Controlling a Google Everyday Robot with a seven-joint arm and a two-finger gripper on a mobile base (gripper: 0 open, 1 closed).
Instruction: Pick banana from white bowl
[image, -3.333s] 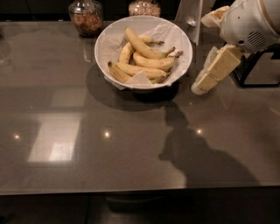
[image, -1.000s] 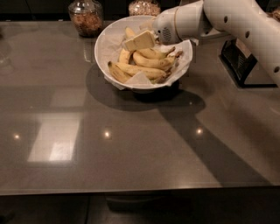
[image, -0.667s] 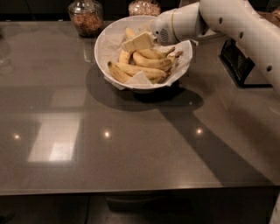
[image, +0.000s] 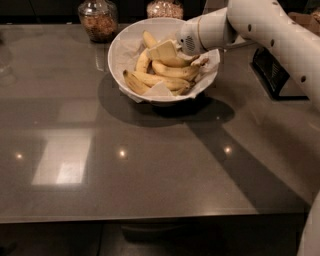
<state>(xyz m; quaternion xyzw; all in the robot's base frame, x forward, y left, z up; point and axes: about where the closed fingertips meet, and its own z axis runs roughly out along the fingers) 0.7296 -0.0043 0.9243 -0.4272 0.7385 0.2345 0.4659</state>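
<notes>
Hovering low inside the white bowl (image: 116, 50), the gripper (image: 162, 50) shows as a blocky cream shape lying right on top of the fruit. Whether it has closed on anything, or how far apart it stands, cannot be told from this angle.

The banana (image: 149, 40) lies in the back half of the bowl. Its upper end sticks out to the left of the gripper, while its middle runs beneath the gripper and is hidden there. Other bananas (image: 172, 71) lie in front of it, one long one (image: 150, 80) curving along the near side and a shorter one (image: 142, 61) to the left. Crumpled white paper (image: 157, 90) lines the bowl and folds over its near rim.

The white arm (image: 260, 25) reaches in from the right and covers the bowl's far right edge. Behind the arm stands a black object (image: 272, 70), partly hidden and too dark to identify.

Two glass jars stand at the back. The left jar (image: 99, 19) holds something brown, and the right jar (image: 165, 9) is cut off by the top edge. Everything rests on a glossy dark table (image: 150, 175) that reflects ceiling lights.
</notes>
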